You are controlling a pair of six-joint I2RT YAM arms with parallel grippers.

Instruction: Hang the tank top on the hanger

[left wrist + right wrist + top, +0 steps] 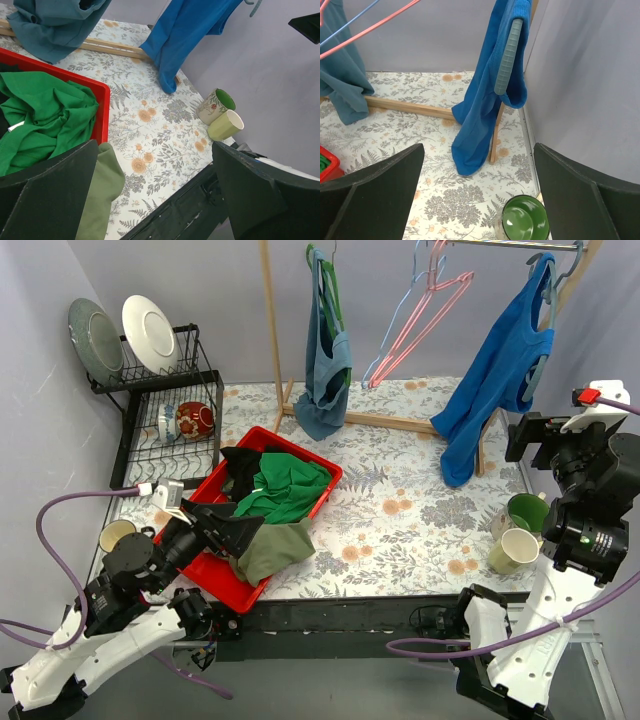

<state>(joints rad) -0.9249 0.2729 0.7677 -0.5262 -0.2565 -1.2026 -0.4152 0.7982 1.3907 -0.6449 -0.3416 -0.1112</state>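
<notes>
From the top camera I see the floral table point(400, 510) with the wooden rack point(272, 330) at its back and the red tray point(205, 570) at the near left. The tank top point(290, 485) lies crumpled inside that tray, beside an olive garment point(272, 548) draped over the near rim. My left wrist camera shows its folds more closely. The hanger point(390, 325) hangs bare from the rail next to a pink hanger point(440, 300). Only the top view shows it fully; the right wrist catches a sliver, the left wrist none. The left gripper point(235, 530) sits over the tray's near edge, jaws spread wide, holding nothing. The right gripper point(479, 150) is raised near the mugs point(520, 530), likewise wide apart and empty.
</notes>
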